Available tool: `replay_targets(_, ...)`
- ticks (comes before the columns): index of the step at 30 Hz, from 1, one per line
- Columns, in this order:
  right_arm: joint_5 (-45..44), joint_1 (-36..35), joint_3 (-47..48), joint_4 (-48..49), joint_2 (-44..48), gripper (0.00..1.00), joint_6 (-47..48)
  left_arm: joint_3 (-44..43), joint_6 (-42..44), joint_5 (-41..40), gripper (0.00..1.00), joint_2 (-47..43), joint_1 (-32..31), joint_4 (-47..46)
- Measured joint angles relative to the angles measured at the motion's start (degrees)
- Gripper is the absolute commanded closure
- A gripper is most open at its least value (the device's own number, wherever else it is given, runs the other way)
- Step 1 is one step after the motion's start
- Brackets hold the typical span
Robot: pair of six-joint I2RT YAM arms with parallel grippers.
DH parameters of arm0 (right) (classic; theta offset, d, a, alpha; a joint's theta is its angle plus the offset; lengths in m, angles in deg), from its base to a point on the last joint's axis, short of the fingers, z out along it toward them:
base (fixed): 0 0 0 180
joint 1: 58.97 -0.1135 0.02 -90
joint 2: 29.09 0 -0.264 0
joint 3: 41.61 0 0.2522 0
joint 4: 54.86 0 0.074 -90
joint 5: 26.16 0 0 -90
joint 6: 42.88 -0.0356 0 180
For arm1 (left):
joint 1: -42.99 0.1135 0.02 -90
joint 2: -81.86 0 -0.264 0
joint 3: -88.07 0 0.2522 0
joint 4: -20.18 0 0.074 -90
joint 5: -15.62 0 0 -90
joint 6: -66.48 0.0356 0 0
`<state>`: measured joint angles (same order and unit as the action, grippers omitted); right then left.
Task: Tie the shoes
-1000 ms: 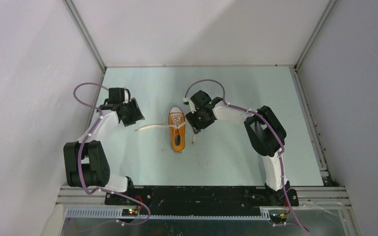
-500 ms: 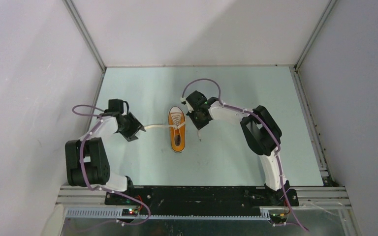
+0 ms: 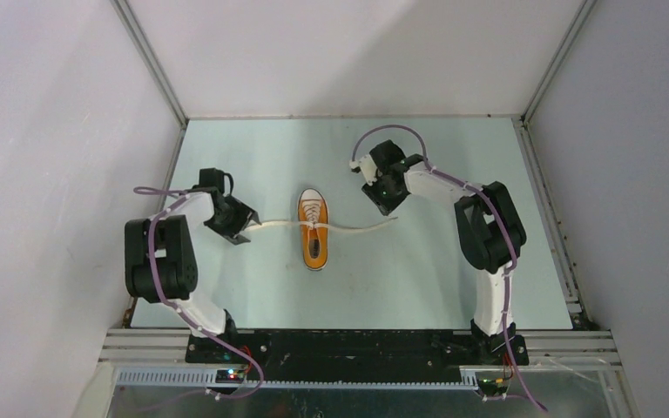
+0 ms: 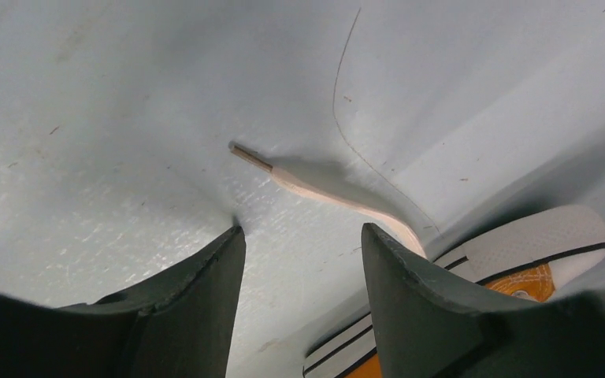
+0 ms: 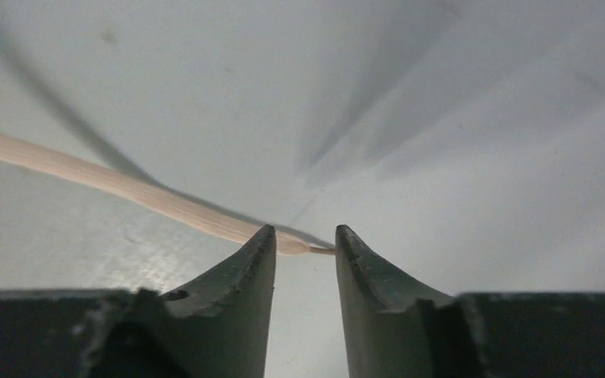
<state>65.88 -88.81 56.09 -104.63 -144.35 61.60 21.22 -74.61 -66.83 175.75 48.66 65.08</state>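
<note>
Hovering over laces (image 4: 315,190) splayed for pickup beside sneaker (image 3: 314,248): left gripper (image 4: 303,231) partly open, right gripper (image 5: 304,230) narrowly parted, both empty.

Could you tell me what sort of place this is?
Likely a robotics lab test cell: plain grey walls enclose a pale table, with left arm and right arm bolted at its edge.

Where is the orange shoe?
In the top view, the orange shoe sits on the table between the left gripper and the right gripper, white toe pointing away.
</note>
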Motion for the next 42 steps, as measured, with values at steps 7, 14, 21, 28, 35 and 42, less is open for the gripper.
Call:
replay_targets(7,5.92,-1.99,2.49,-1.86,1.95,0.56,3.19,-4.74,-2.82,-4.09,0.41,4.07,-0.83,0.09)
replay_targets(14,7.69,-2.25,2.4,-3.54,8.17,0.53,4.15,-9.07,-3.54,-8.72,0.78,7.52,-4.13,1.42)
replay_targets(21,10.56,-0.48,5.44,-7.43,10.84,0.54,4.44,-13.27,-0.76,-10.56,1.0,10.78,-7.43,2.47)
replay_targets(28,19.74,4.15,10.29,-8.87,11.58,0.5,4.35,-20.09,13.68,-0.55,1.0,11.67,-10.12,-2.78)
replay_targets(35,34.45,9.22,14.05,-1.31,13.75,0.43,-3.45,-23.41,32.41,23.74,1.0,7.26,-14.82,-15.02)
replay_targets(42,47.04,8.96,20.11,10.6,4.66,0.33,-16.41,-22.16,53.81,33.81,1.0,0.61,-17.92,-14.25)
